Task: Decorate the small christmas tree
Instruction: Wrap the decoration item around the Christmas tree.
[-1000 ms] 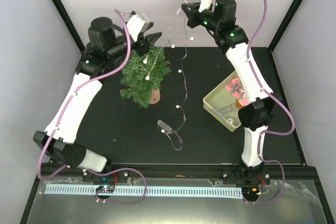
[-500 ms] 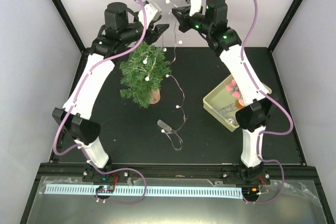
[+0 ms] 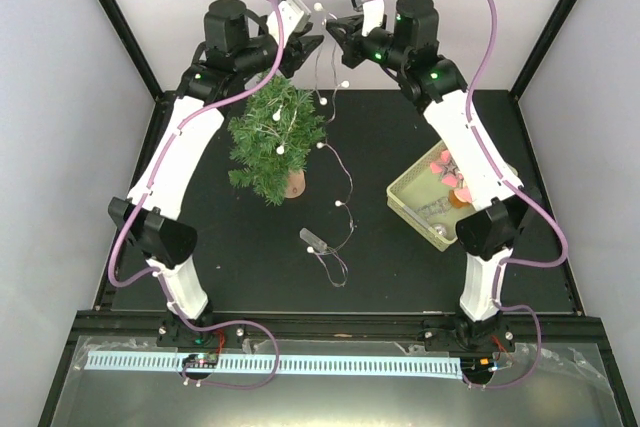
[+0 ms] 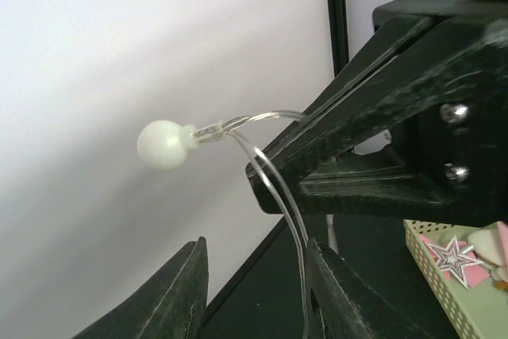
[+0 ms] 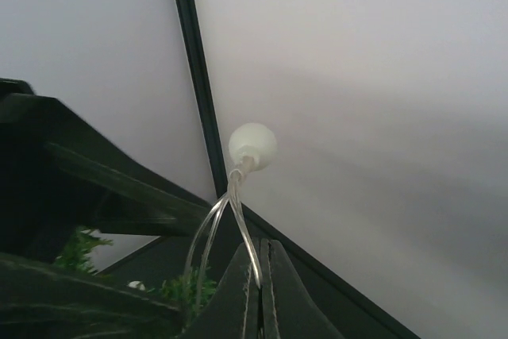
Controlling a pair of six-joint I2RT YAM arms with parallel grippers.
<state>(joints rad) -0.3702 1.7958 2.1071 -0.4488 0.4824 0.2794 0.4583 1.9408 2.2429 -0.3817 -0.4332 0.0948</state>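
The small christmas tree stands at the back left of the black table, with part of a string of white bulb lights draped on it. My right gripper is shut on the string's clear wire and holds it high above the tree; one bulb sticks up past its closed tips. My left gripper is open just beside it. In the left wrist view the wire runs down between my open left fingers, close to the right one, below the bulb.
The string trails down to a small clear battery pack on the table. A yellow-green basket with pink and star ornaments sits at the right, also in the left wrist view. White walls and black frame posts enclose the back.
My left arm swung right, bringing its open gripper up to the held wire. My right gripper moved left with the string, still holding it high.
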